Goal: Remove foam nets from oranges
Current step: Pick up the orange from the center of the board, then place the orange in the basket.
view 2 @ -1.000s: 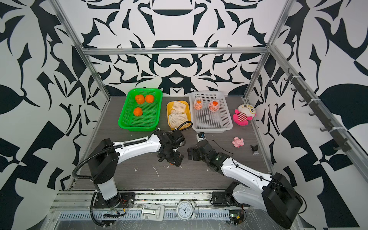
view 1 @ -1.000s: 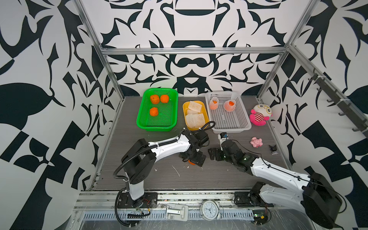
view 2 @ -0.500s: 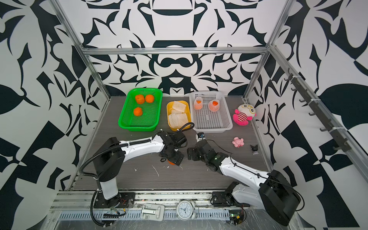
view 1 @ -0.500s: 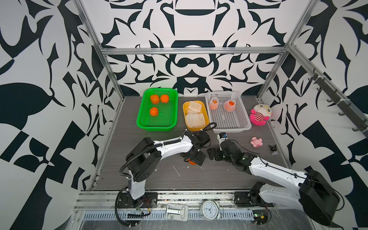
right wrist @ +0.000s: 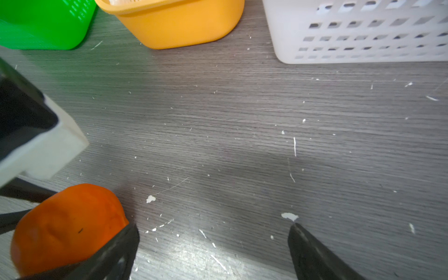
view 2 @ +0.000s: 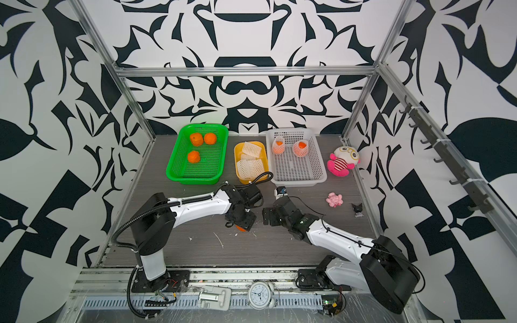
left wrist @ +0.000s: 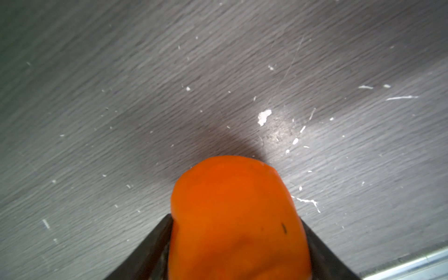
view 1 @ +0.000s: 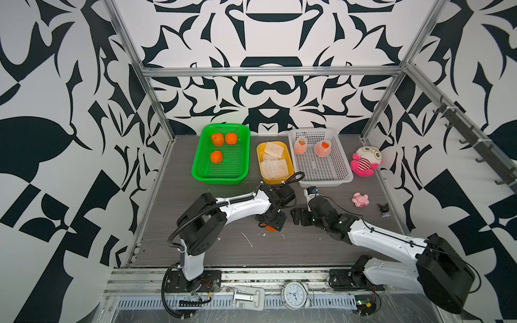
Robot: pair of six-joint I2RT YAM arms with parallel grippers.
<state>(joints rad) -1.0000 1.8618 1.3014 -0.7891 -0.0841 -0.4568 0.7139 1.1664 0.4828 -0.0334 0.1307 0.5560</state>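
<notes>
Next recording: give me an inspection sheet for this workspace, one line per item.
Surface: grey table, marked with white scratches and chips.
Job's things: three bare oranges in green basket; flattened foam nets in yellow bin; two netted oranges in white basket; loose orange on the table.
Clutter: plush toy, pink toy, black figurine.
Grippers: left gripper closing on loose orange; right gripper open, empty.
Cables: black cable loops by yellow bin's front.
Surroundings: patterned walls; alarm clock on front rail.

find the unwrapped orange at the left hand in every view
Top view: orange just below centre
Top view: orange below centre, slightly left
Left wrist: orange bottom centre
Right wrist: orange bottom left
Shared landmark: grey table with white flecks
</notes>
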